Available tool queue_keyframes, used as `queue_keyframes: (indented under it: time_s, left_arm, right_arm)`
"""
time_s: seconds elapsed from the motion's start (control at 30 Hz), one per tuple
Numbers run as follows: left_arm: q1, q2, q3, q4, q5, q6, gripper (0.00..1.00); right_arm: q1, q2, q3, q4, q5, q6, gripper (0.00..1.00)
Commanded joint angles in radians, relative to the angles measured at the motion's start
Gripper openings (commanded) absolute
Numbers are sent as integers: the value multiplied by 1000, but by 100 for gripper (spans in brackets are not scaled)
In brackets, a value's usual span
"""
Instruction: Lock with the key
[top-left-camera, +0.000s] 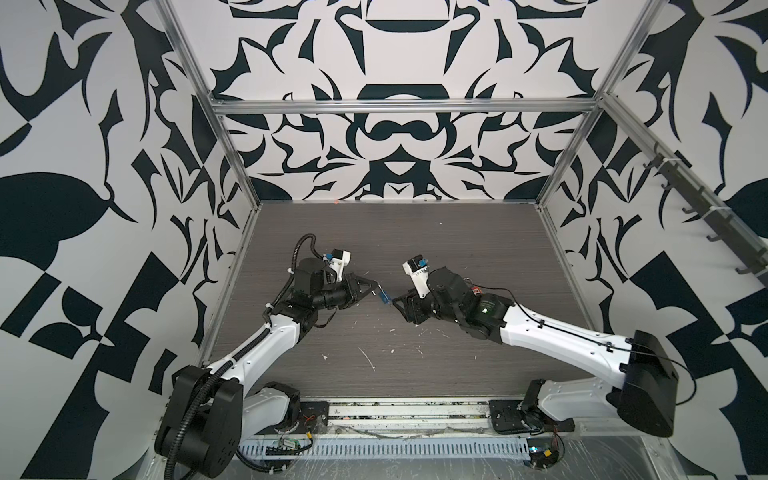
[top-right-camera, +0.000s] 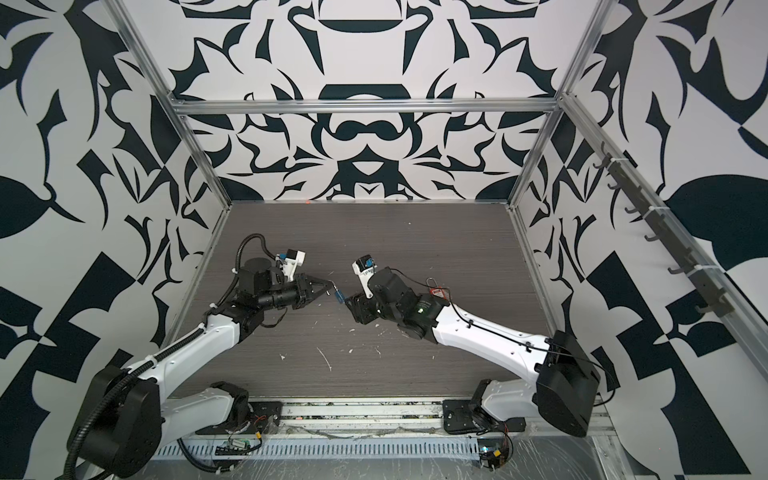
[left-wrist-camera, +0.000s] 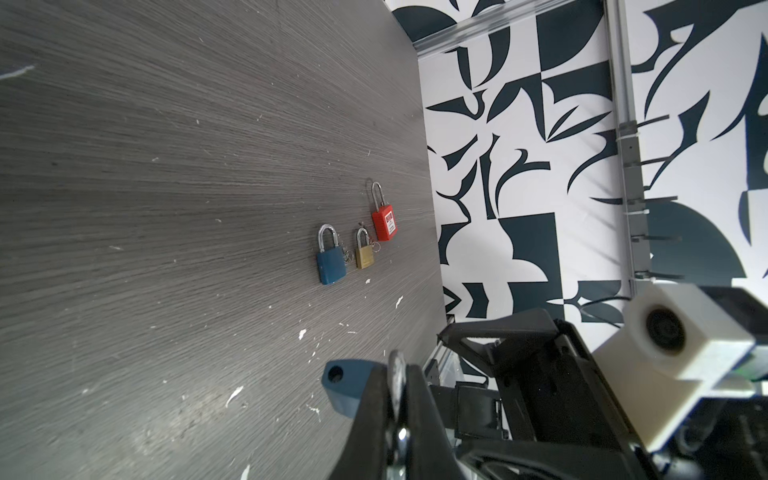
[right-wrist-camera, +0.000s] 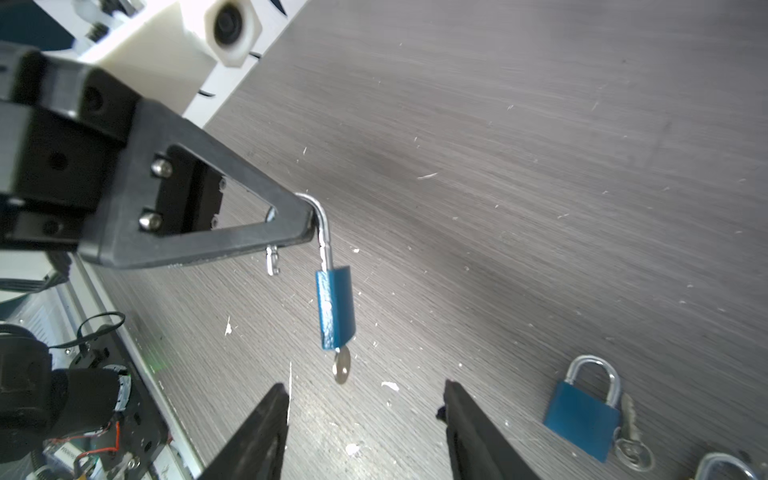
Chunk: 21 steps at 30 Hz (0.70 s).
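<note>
Over the middle of the desk (top-left-camera: 415, 249), the right gripper (right-wrist-camera: 365, 388) faces the work with its jaws standing apart and empty. One of its fingers (right-wrist-camera: 274, 409) lies on either side of the line to the key (right-wrist-camera: 341, 370). The key sits in the bottom of the blue padlock (right-wrist-camera: 336, 307), with its bow just ahead of the fingertips, nearer one of them and touched by neither. Beyond it, the padlock hangs in the air, clear of the desk, from its shackle (right-wrist-camera: 323, 226). The left gripper (right-wrist-camera: 309, 226) has its jaws shut tight on the bend of that shackle. The shackle looks open: its notched free leg shows just below the left jaws in the right wrist view, and the left wrist view shows an empty hole in the top of the padlock's body. Farther off, toward the right edge of the desk, a second blue padlock (left-wrist-camera: 331, 266), a brass padlock (left-wrist-camera: 364, 257) and a red padlock (left-wrist-camera: 384, 224) lie flat side by side with their shackles closed. The step in hand appears to be the right gripper's reach for the key. Next, the right gripper probably needs a short, straight advance until the bow lies squarely between the pads, then a firm close. The free leg must also be lined up with its hole and pushed home before the key is turned. Since the padlock hangs from one leg, I expect it to swing at a sideways nudge, so the left grip has to hold steady.
</note>
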Motion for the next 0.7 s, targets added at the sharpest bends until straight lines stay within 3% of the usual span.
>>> queue_keyframes:
  time_s: [0.0, 0.17, 0.67]
  left_arm:
    - [0, -13, 49, -19, -20, -88, 0]
    - [0, -21, 85, -63, -13, -171, 0]
    - [-1, -132, 49, -37, 3, -282, 0]
  right_arm:
    - [28, -88, -58, 122, 86, -44, 55]
    - [58, -138, -127, 202, 99, -108, 47]
    - [63, 1, -80, 378, 5, -133, 50]
